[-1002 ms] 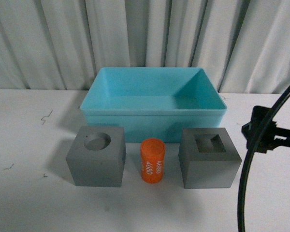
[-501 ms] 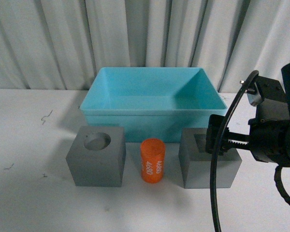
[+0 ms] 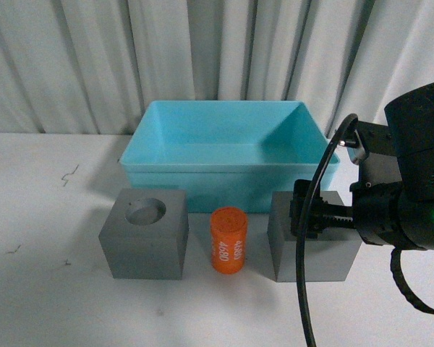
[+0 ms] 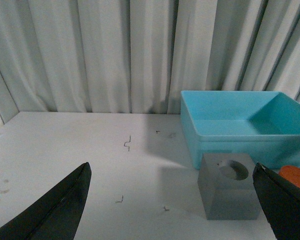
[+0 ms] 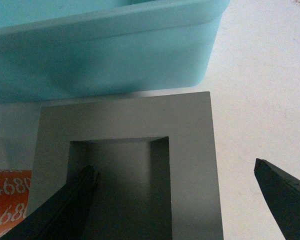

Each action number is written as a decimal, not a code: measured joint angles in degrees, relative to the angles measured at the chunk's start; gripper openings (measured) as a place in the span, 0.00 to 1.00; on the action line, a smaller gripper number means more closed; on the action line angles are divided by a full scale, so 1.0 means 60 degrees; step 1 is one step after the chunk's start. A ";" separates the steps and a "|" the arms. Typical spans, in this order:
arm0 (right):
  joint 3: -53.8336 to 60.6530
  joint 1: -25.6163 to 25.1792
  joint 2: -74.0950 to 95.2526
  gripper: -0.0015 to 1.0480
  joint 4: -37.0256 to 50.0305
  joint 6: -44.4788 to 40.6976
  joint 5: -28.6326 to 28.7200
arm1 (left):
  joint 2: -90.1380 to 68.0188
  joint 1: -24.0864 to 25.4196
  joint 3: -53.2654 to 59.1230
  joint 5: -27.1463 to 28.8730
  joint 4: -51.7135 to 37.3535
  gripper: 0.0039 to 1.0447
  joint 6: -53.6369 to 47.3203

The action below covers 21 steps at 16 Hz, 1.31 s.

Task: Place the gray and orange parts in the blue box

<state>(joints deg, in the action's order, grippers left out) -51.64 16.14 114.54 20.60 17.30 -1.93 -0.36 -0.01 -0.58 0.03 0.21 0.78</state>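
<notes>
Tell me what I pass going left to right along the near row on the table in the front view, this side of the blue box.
gray cube with the round recess → orange cylinder → gray cube with the square recess

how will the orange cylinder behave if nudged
The orange cylinder stands upright on its flat end, taller than wide, so a high nudge would probably tip it. On its round side it would likely roll. It looks rigid, not squashy.
</notes>
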 joint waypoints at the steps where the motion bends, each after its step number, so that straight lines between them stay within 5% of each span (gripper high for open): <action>1: 0.0011 0.0000 -0.0011 0.94 -0.0011 -0.0069 -0.0069 | 0.0000 0.0000 0.0000 0.0000 0.0000 0.94 0.0000; 9: 0.0474 -0.0004 -0.0412 0.20 0.0106 -0.0361 -0.0397 | 0.0000 0.0000 0.0000 0.0004 0.0000 0.94 0.0000; 16: 0.1366 -0.0583 -0.4069 0.18 -0.0783 -0.1195 0.0393 | 0.0000 0.0000 0.0000 0.0000 0.0000 0.94 0.0000; 19: -0.2787 -0.1836 -0.2929 0.18 -0.2233 -0.3002 0.1395 | 0.0000 0.0000 0.0000 0.0000 0.0000 0.94 0.0000; 21: -0.6138 -0.1599 -0.0229 0.18 -0.2820 -0.3089 0.1727 | 0.0000 0.0000 0.0000 0.0000 0.0000 0.94 0.0000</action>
<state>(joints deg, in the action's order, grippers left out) -88.47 6.55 113.16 3.68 -1.23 8.43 -0.36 -0.01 -0.58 0.03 0.21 0.78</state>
